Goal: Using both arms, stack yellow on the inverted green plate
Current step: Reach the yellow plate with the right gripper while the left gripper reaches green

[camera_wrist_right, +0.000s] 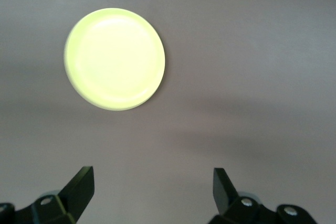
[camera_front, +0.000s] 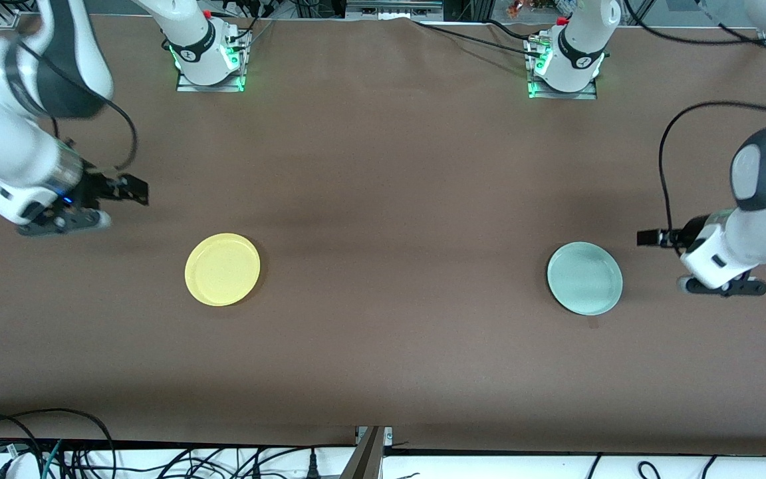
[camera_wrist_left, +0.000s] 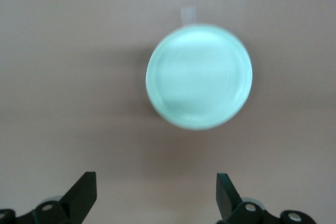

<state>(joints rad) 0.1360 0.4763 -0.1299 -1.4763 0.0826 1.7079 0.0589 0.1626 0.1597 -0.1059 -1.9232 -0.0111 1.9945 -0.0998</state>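
Nearest the camera, the yellow plate (camera_front: 222, 269) and green plate (camera_front: 584, 277) sit rim-up mid-bench, well apart. Right tool (camera_front: 131, 189), wide open and empty, is by yellow; left tool (camera_front: 649, 237), same, beside green.

Both arms are glossy white with rounded shells and dark grey to black bands at the joints. The right arm (camera_front: 17, 113) ends in a black tool (camera_front: 131, 189) below a silvery wrist ring with a small blue light. The left arm (camera_front: 755, 199) carries a black tool (camera_front: 649, 237). A thin black cable loops along each forearm. Both bases glow green, with red caps. In the wrist views, the dark tapered fingers (camera_wrist_left: 84, 195) (camera_wrist_right: 81, 188) show silver screws at their mounts.
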